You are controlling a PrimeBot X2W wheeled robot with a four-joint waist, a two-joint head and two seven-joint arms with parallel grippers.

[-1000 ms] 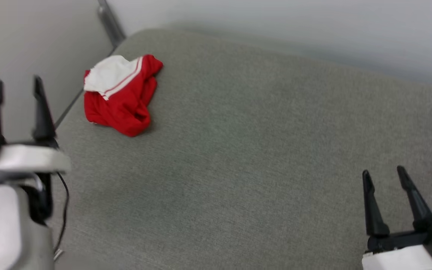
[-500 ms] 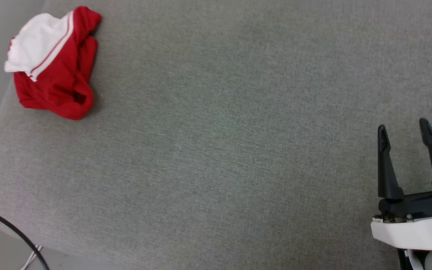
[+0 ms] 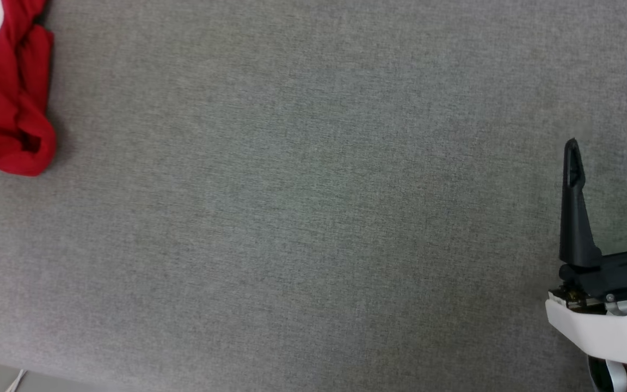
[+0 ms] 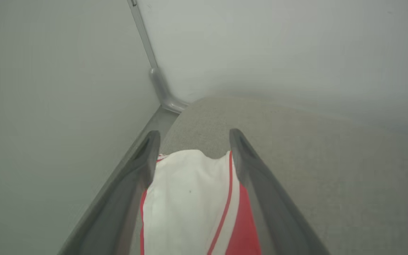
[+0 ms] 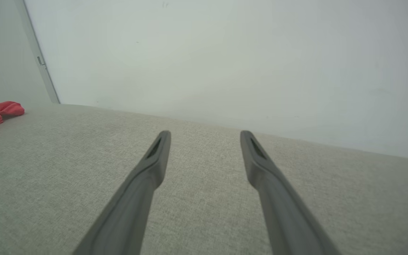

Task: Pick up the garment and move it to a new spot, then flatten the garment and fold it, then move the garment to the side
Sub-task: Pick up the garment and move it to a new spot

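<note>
Head view: the garment point(image 3: 8, 109) lies bunched on the grey surface point(image 3: 313, 218) at 10 o'clock, cut off by the frame edge. The right gripper point(image 3: 608, 141) sits at 4 o'clock, well apart from it, jaws wide and empty. Left wrist view: the left gripper point(image 4: 194, 136) has its jaws wide, and the garment's white sleeve point(image 4: 190, 198) shows between its fingers at 6 o'clock. They do not touch.
</note>
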